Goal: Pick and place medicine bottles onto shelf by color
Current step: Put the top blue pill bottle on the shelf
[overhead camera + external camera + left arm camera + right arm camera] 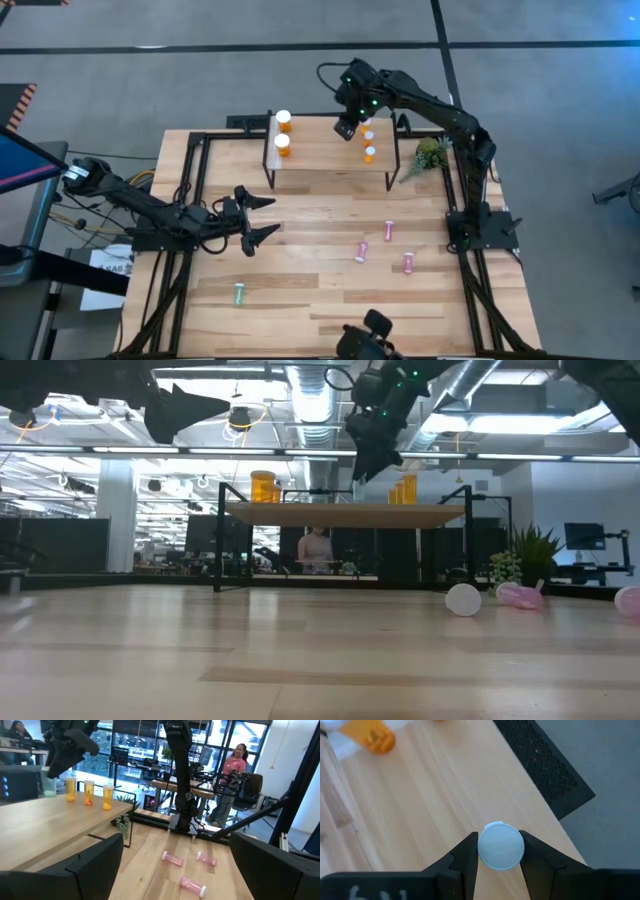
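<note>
My right gripper [347,125] is over the shelf [330,172], near its far edge, shut on a pale green bottle [50,786] whose white cap [500,846] shows between its fingers. Two large orange bottles [283,133] stand on the shelf's left end. Three small orange ones [369,140] stand on its right part. Three pink bottles [388,231] [362,251] [408,262] and one green bottle [239,294] lie on the table. My left gripper [262,218] is open and empty above the table's left middle. My right gripper pinches the bottle at its white cap, one finger on each side of the cap's rim [482,847]. The fingers come from above, pointing down. The bottle hangs upright below them over the shelf top. Whether its base touches the shelf, I cannot tell.
A small green plant [432,155] stands just right of the shelf. A dark camera mount [365,340] sits at the table's near edge. Bare wood lies between the shelf and the pink bottles. A person [235,765] shows in the room beyond.
</note>
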`<state>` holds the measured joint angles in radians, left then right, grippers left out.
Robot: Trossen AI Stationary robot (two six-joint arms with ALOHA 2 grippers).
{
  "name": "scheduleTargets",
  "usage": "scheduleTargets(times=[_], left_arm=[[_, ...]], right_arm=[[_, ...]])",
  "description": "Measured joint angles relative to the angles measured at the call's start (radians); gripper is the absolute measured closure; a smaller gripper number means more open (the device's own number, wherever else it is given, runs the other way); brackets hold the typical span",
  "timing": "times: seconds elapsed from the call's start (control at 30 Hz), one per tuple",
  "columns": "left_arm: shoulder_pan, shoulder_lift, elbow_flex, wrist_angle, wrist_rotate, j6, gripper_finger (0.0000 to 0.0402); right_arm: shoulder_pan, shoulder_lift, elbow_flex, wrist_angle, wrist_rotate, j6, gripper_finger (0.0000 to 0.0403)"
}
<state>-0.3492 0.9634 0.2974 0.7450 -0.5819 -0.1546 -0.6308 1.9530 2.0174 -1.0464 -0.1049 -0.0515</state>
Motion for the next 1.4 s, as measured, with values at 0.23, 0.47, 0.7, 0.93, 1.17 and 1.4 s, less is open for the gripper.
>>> scheduleTargets(times=[0.23,0.47,0.7,0.93,1.17,1.4], left_arm=[[0.000,0.000,0.000,0.000,0.000,0.000,0.0049],[0.000,0.000,0.000,0.001,0.000,-0.008,0.0049],[0.000,0.000,0.000,0.001,0.000,-0.008,0.0049],[0.000,0.000,0.000,0.000,0.000,-0.015,0.0049],[0.000,0.000,0.000,0.001,0.000,-0.015,0.0049],[0.000,0.000,0.000,0.001,0.000,-0.015,0.0049]], right_arm=[[0.000,0.000,0.000,0.009,0.002,0.052,0.0252],[0.009,0.000,-0.001,0.005,0.024,0.033,0.0252],[0.008,-0.002,-0.025,0.000,0.028,0.036,0.0252],[0.004,-0.001,-0.066,0.003,0.029,0.019,0.0253],[-0.002,-0.001,-0.065,0.022,0.029,0.018,0.0253],[-0.010,-0.001,-0.065,0.064,0.028,0.021,0.0253]])
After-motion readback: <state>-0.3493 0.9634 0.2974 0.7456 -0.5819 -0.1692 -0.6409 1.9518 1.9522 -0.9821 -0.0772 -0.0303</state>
